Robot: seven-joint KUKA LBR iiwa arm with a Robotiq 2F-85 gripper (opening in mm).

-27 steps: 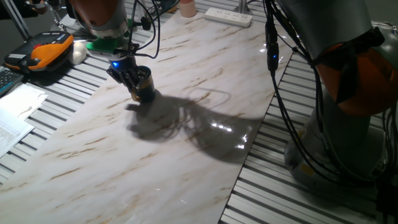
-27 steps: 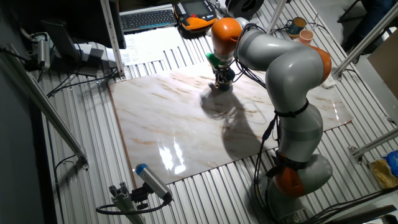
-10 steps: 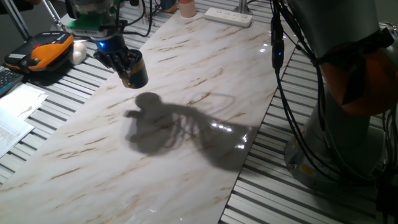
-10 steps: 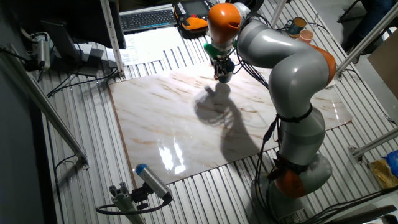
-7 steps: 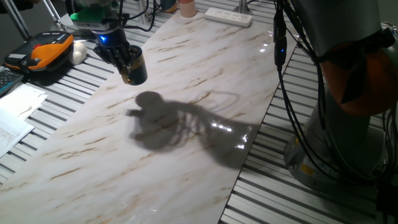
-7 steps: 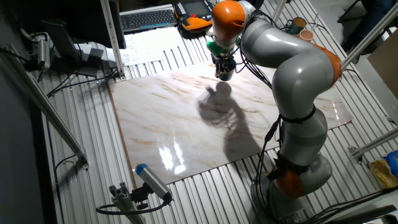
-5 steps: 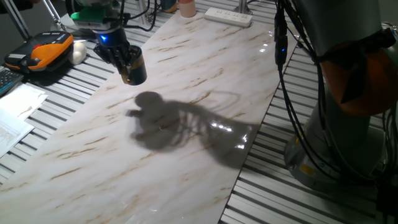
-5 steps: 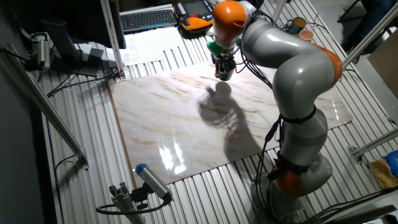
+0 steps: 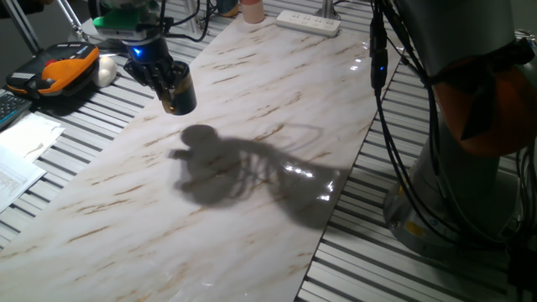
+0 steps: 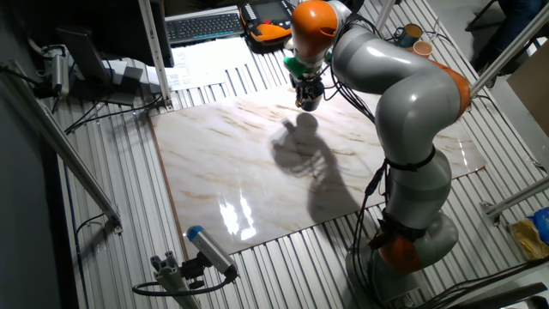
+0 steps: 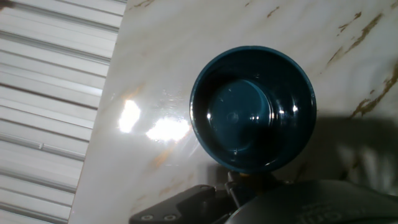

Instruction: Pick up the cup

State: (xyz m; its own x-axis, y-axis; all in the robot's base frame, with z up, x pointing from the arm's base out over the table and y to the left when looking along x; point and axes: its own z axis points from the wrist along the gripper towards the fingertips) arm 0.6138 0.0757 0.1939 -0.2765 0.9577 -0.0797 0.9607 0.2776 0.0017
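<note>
The cup [image 9: 180, 91] is a small dark navy mug with a gold band, hanging tilted in the air above the far left part of the marble tabletop [image 9: 277, 92]. My gripper [image 9: 166, 79] is shut on its upper edge, and its shadow lies on the marble below. From the other fixed view the cup [image 10: 308, 100] hangs under the gripper [image 10: 306, 90] near the table's far edge. The hand view looks straight into the cup's dark blue inside [image 11: 252, 109], with the gripper body along the bottom edge. The handle is hidden.
A pale pink cup [image 9: 251, 10] and a white power strip [image 9: 309, 23] sit at the far end. An orange-black pendant [image 9: 63, 65], a white ball-like object [image 9: 105, 72] and papers [image 9: 21, 155] lie left of the table. Cables hang at the right.
The cup stood on the marble 2.7 s ago with the gripper around it; it now hangs lifted and further back-left. Over the last half second nothing visibly moved.
</note>
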